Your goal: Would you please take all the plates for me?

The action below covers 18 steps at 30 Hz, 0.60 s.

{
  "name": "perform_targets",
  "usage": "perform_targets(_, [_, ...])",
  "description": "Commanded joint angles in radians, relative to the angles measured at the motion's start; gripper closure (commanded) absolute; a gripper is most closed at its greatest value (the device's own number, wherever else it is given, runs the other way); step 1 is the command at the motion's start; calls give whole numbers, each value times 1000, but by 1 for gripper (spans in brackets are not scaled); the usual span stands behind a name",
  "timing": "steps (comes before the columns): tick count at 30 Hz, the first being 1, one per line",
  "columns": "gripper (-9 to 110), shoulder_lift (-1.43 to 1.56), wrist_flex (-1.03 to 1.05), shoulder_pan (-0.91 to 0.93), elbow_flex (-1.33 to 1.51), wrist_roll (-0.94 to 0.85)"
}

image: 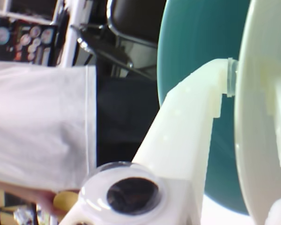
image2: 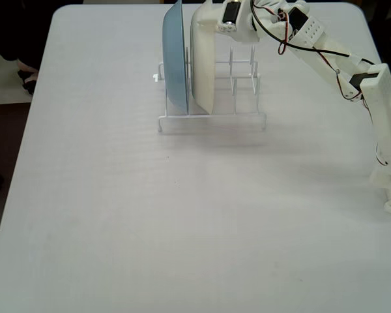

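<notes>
A white plastic finger point(image: 187, 126) of the arm's pincer point(image2: 205, 16) fills the wrist view, its tip pressed against the rim of the white round plastic plate point(image: 262, 117); the pincer is clamped on that rim. Behind stands the light blue round plastic plate point(image: 196, 42). In the fixed view both plates stand upright side by side in the white wire rack point(image2: 241, 117) on the white counter point(image2: 182, 222), blue to the left.
</notes>
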Motion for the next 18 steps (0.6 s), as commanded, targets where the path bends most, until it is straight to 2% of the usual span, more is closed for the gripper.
perform_targets(1, [102,29,60,26,-204,-3])
perform_targets(5, [102,63,120,44,-350,2])
perform_targets(18, [102,380,143,34,-291,146])
